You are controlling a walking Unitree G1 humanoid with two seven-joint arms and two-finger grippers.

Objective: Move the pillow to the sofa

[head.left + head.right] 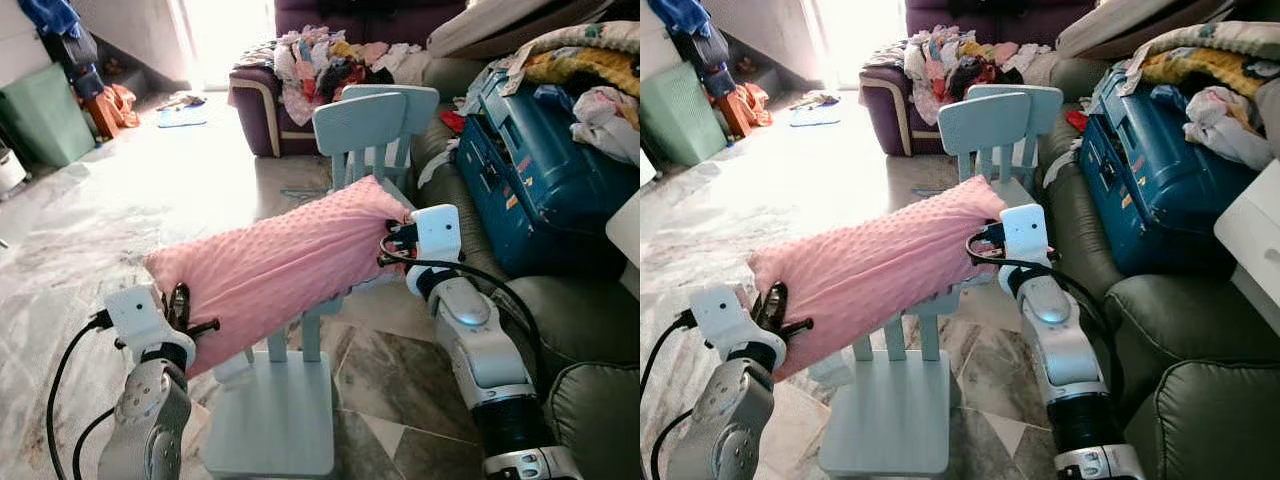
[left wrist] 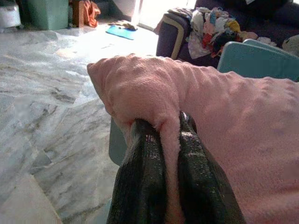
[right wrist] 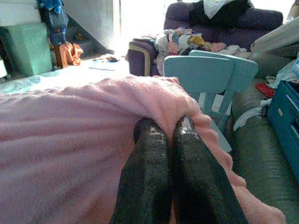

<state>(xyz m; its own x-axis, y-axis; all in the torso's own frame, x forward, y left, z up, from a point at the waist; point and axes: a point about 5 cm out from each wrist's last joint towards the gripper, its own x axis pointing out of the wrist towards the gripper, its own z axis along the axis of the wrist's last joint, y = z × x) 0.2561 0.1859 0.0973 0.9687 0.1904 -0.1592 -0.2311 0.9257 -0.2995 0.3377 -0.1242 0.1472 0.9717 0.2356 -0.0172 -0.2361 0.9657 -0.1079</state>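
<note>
A: Where was the pillow [image 1: 275, 265]?

B: In the air above the pale blue chair [image 1: 290, 400], stretched lengthwise between the two arms. The left gripper [image 2: 170, 140] had pinched a fold of pink cloth at the end farther from the green sofa [image 1: 590, 330], fingers closed tight on it. The right gripper [image 3: 168, 135] was clamped the same way on the end nearer the sofa.

A: So which way did it have to go?

B: Toward the robot's right. The pillow's long axis already pointed at the sofa, right end leading, so I judged the right arm would reach the cushions first.

A: Any room there?

B: Some. A blue case [image 1: 530, 170] and heaped clothes [image 1: 590, 80] filled the sofa's far stretch; the nearer green cushion lay bare. A second chair [image 1: 375, 130] stood behind the pillow, near the sofa's edge, and could catch it.
</note>
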